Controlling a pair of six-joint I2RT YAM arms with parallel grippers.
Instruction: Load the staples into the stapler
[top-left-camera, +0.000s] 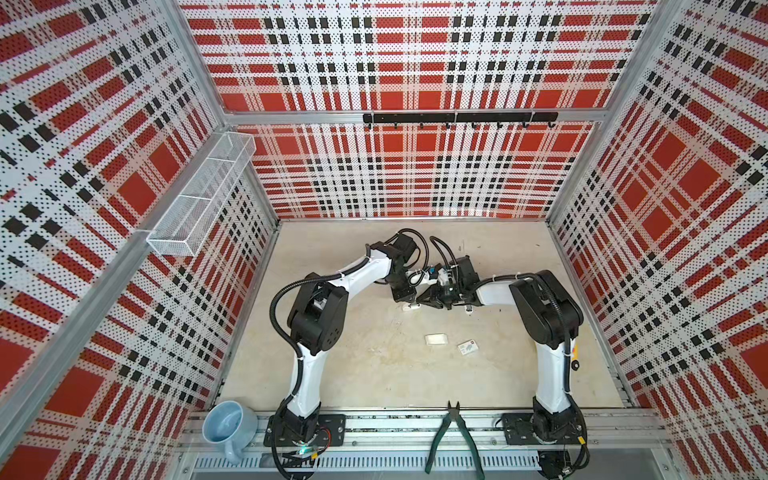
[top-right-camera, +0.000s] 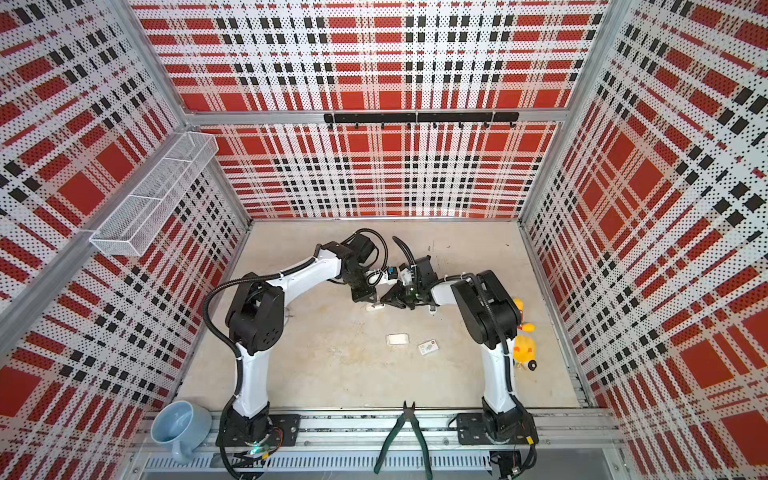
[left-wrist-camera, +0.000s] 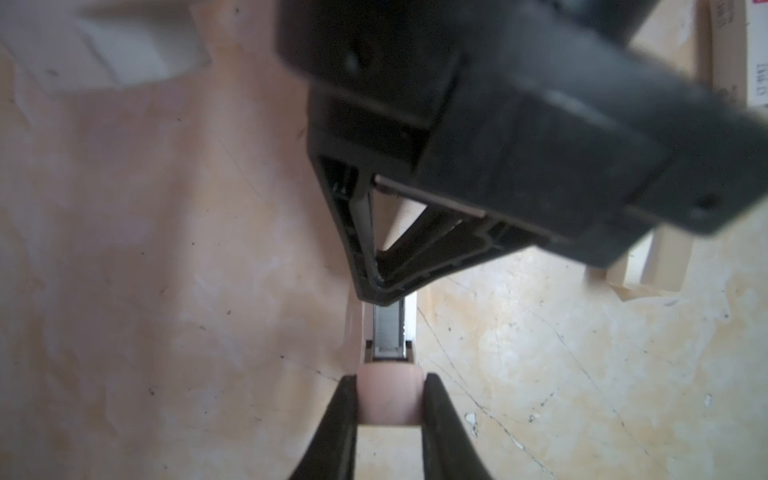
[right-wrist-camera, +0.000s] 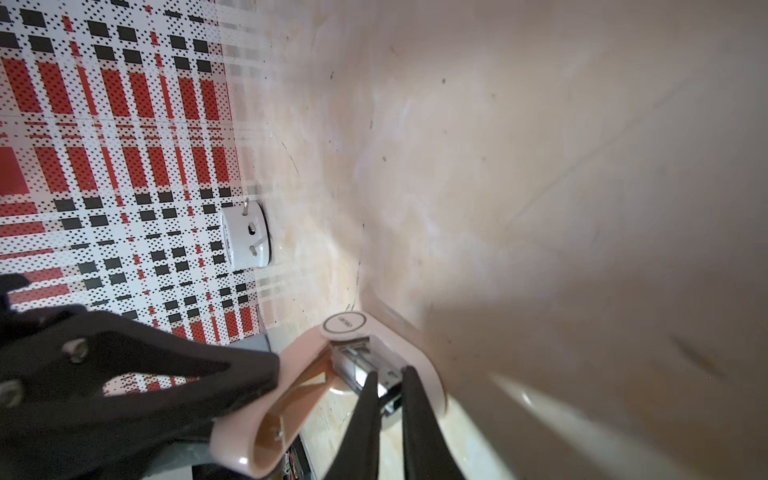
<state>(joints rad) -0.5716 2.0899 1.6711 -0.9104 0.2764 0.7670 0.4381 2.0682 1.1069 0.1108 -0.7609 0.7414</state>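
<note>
The pale pink stapler (right-wrist-camera: 419, 357) lies open on the table, barely showing in both top views (top-left-camera: 412, 307) (top-right-camera: 376, 308). My left gripper (left-wrist-camera: 390, 378) is shut on its raised pink lid (right-wrist-camera: 299, 374), holding it away from the base. The staples (left-wrist-camera: 388, 330), a grey strip, lie in the metal magazine channel (right-wrist-camera: 357, 361). My right gripper (right-wrist-camera: 391, 372) reaches into that channel, its tips (left-wrist-camera: 380, 291) pinched together on the strip's far end. Both grippers meet mid-table, toward the back (top-left-camera: 405, 293) (top-left-camera: 420, 301).
A white cardboard tray (top-left-camera: 436, 339) and a white sleeve with a red mark (top-left-camera: 468, 347) lie in front of the grippers. Green-handled cutters (top-left-camera: 453, 436) and a blue mug (top-left-camera: 228, 424) rest on the front rail. A yellow toy (top-right-camera: 524, 345) sits at the right; a white round object (right-wrist-camera: 245, 237) stands by the wall.
</note>
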